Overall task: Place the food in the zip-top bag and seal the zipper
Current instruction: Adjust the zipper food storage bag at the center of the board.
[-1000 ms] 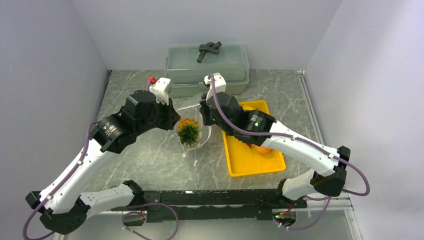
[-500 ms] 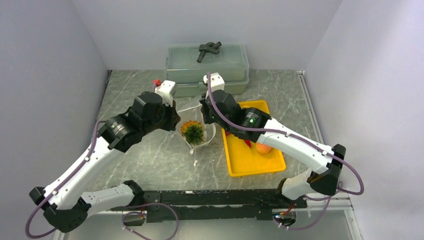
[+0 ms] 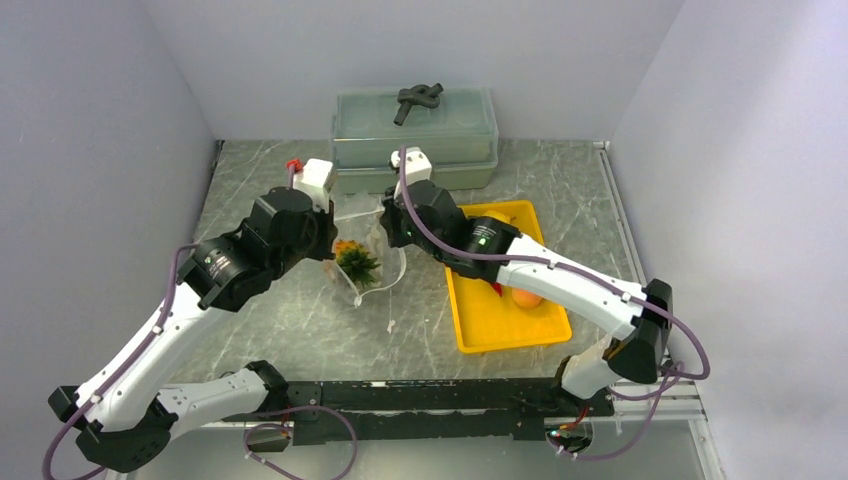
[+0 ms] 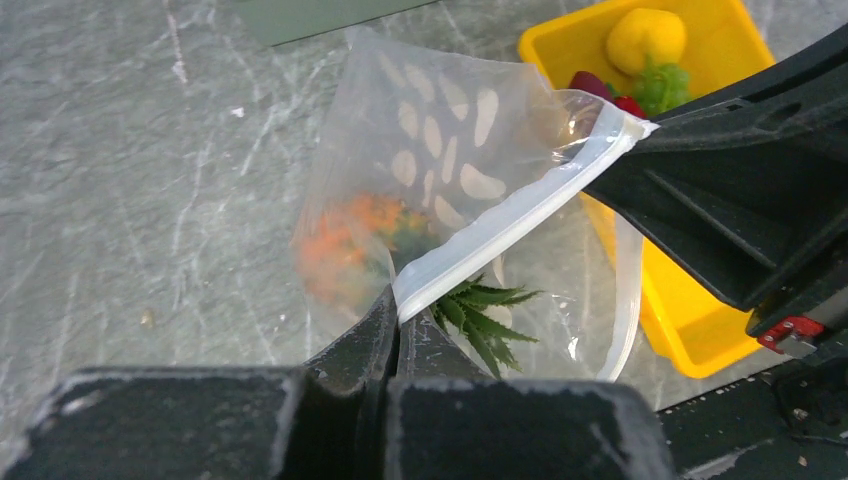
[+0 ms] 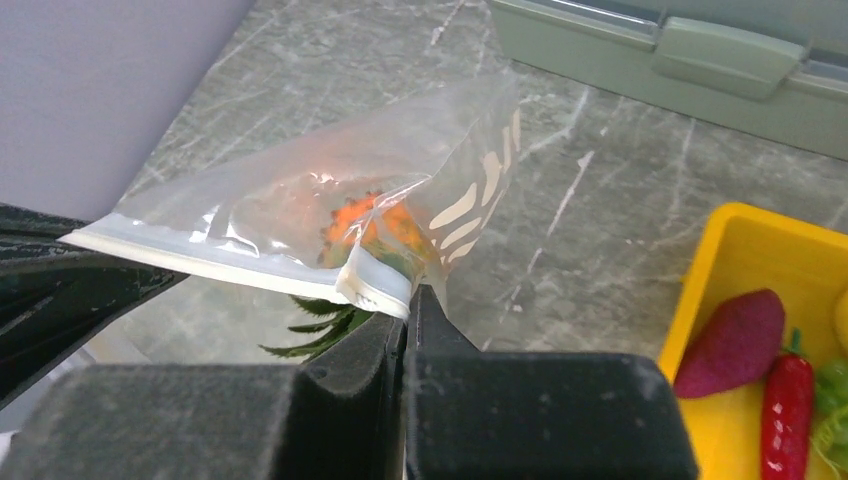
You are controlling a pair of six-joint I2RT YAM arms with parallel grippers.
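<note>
From the overhead camera I see the clear, crinkly zip-top bag (image 3: 390,262) near the middle of the grey marbled table (image 3: 430,330), strung between my two arms. My left gripper (image 4: 397,310) is pinched tight on one end of the whitish zipper strip (image 4: 510,215). My right gripper (image 5: 408,300) is clamped just as hard on the other end, so that lip runs taut between them. The other lip sags away in a loose curve, leaving the mouth unsealed. Inside the bag lies the orange toy pineapple (image 4: 345,240), its body deep in the pouch and its green crown just under the held strip. I cannot tell whether the bag's bottom rests on the table. At 3 o'clock from the bag, just beside it, the yellow rectangular plastic tray (image 3: 500,340) holds the yellow lemon (image 4: 647,38), green grapes (image 4: 660,85), purple eggplant (image 5: 730,345), red chili (image 5: 787,400) and pink-orange peach (image 3: 527,297). At 12 o'clock the grey-green lidded box (image 3: 415,140) sits against the back wall, lid on, with a dark knotted object (image 3: 418,100) on top.
</note>
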